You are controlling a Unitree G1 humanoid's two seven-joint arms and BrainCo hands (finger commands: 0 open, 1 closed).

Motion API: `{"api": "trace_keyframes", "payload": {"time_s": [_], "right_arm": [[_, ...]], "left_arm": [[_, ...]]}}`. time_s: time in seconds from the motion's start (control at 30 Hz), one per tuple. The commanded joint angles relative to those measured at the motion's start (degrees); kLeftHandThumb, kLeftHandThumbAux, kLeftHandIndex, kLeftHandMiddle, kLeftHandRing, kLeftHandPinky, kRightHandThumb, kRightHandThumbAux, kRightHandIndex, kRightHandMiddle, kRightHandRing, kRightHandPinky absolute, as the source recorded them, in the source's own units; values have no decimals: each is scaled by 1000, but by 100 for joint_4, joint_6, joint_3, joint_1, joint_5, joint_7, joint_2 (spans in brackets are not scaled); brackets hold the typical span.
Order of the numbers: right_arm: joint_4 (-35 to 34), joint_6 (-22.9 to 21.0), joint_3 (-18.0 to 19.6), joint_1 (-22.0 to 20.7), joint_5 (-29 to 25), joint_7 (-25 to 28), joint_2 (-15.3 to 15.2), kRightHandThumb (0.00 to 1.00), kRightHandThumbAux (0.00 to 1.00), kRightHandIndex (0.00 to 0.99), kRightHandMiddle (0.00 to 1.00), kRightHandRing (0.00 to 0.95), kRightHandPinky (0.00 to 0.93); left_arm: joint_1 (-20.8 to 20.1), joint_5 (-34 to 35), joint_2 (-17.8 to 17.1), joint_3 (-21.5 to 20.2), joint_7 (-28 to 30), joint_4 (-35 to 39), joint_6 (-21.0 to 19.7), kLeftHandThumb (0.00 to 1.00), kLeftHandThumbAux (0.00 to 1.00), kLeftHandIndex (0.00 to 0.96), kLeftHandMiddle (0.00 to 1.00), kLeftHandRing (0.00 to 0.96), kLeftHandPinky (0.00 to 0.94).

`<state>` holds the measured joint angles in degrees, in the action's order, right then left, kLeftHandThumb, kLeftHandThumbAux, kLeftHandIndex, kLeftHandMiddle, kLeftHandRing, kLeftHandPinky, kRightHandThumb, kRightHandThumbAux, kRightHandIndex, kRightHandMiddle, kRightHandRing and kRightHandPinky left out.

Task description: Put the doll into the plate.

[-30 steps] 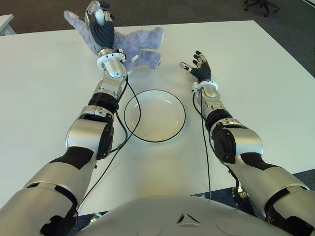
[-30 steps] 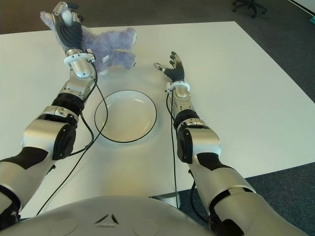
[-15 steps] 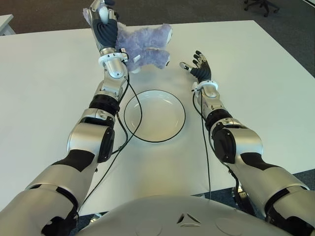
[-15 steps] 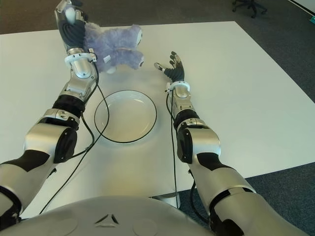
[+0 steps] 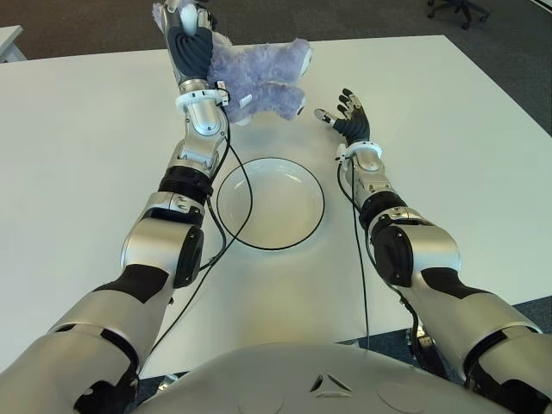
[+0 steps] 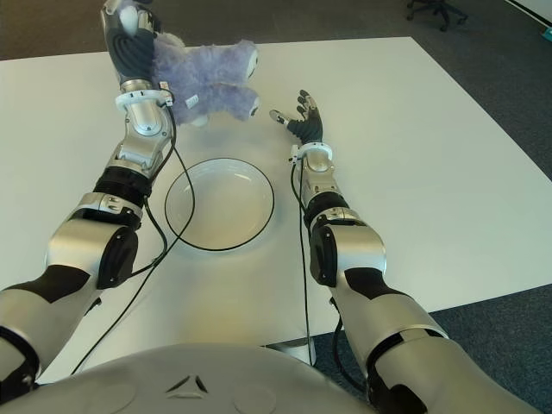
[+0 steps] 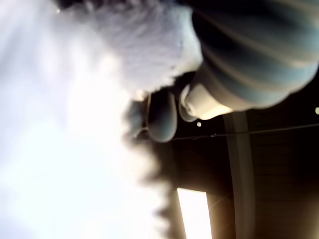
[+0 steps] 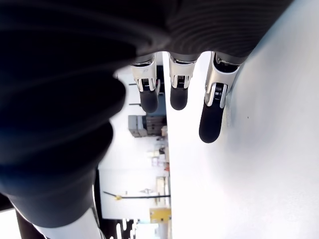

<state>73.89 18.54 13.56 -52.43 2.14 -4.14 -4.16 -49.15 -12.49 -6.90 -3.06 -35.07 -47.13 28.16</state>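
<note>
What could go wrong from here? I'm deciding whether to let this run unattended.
The left hand grips the fluffy purple plush doll at one end only, so the hanging body may slip or swing. The round white black-rimmed plate lies nearer the robot; a long doll could drape over its rim. The open right hand shows beside the plate.

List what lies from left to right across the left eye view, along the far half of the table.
Left hand gripping the doll → doll, held above the table → right hand, fingers spread, empty. The plate sits nearer, below the doll.
</note>
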Motion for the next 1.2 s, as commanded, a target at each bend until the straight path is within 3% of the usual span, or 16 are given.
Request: {"api": "trace_keyframes", "payload": {"time_s": [0.03, 0.37, 0.7, 1.2], "right_arm": [[298, -269, 12, 390, -19, -21, 95, 147, 867, 42, 0, 0, 0], [297, -267, 23, 399, -30, -12, 98, 149, 862, 45, 0, 0, 0], [296, -247, -1, 414, -6, -2, 98, 135, 855, 36, 0, 0, 0], [299, -241, -14, 426, 4, -23, 90, 152, 858, 43, 0, 0, 0]], "left_arm": [[113, -80, 8, 50, 63, 100, -37, 742, 693, 441, 918, 898, 882], [118, -33, 2, 115, 295, 176, 15, 742, 694, 441, 918, 898, 888], [168, 62, -44, 135, 717, 193, 350, 743, 694, 441, 925, 904, 890], [284, -95, -67, 191, 690, 358, 574, 744, 693, 441, 921, 901, 885]]}}
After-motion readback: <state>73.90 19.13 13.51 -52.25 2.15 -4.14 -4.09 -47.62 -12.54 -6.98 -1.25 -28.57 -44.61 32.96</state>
